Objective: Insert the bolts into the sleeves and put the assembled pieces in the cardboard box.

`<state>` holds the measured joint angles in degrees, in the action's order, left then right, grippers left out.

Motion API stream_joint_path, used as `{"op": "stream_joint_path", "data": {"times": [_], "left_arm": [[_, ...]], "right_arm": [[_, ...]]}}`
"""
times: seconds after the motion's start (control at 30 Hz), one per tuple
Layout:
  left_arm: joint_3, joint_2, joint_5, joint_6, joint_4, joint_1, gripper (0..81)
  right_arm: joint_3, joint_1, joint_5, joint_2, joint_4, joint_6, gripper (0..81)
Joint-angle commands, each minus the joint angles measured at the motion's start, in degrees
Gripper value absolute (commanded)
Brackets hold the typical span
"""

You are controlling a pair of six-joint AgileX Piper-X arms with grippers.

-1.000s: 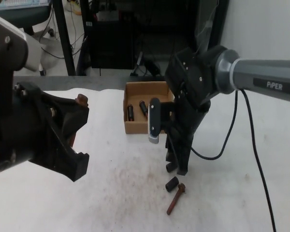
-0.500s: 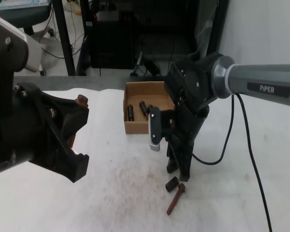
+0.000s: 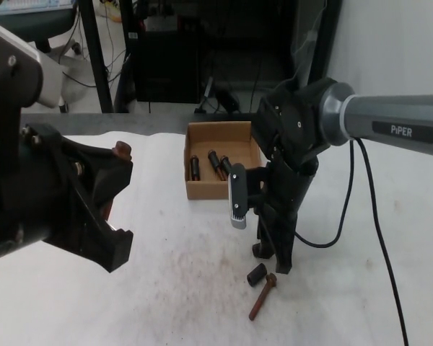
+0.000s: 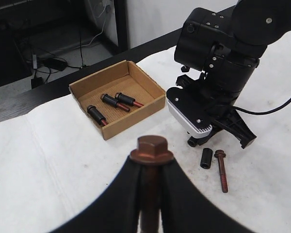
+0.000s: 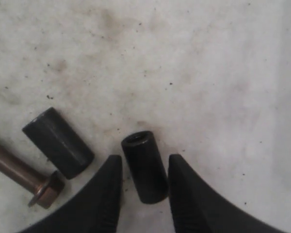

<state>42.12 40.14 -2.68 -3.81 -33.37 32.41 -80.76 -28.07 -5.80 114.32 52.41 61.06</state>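
**Right arm lowers onto a sleeve; left arm holds its bolt**
High view: the right gripper has dropped nearer the loose bolt, so a sleeve pickup looks imminent. The cardboard box holds three assembled pieces. Left wrist view: the left gripper clamps a bolt head-up. Right wrist view: parted fingers straddle a sleeve lying on the bench, with a second sleeve beside it.

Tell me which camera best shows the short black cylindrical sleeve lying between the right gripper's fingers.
The right wrist view: the short black cylindrical sleeve lies close up on the white cloth, hollow end visible, between the right gripper's open fingers. In the high and left wrist views that arm covers most of it.
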Motion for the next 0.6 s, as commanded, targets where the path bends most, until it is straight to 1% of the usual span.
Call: {"op": "stream_joint_path", "data": {"times": [0.0, 0.57], "left_arm": [[0.1, -0.7, 0.0, -0.1, 0.6, -0.2, 0.2], [0.1, -0.7, 0.0, -0.1, 0.6, -0.2, 0.2]], "right_arm": [[-0.1, 0.2, -0.5, 0.3, -0.2, 0.7, 30.9], [-0.1, 0.0, -0.5, 2.7, -2.6, 0.7, 30.9]]}}
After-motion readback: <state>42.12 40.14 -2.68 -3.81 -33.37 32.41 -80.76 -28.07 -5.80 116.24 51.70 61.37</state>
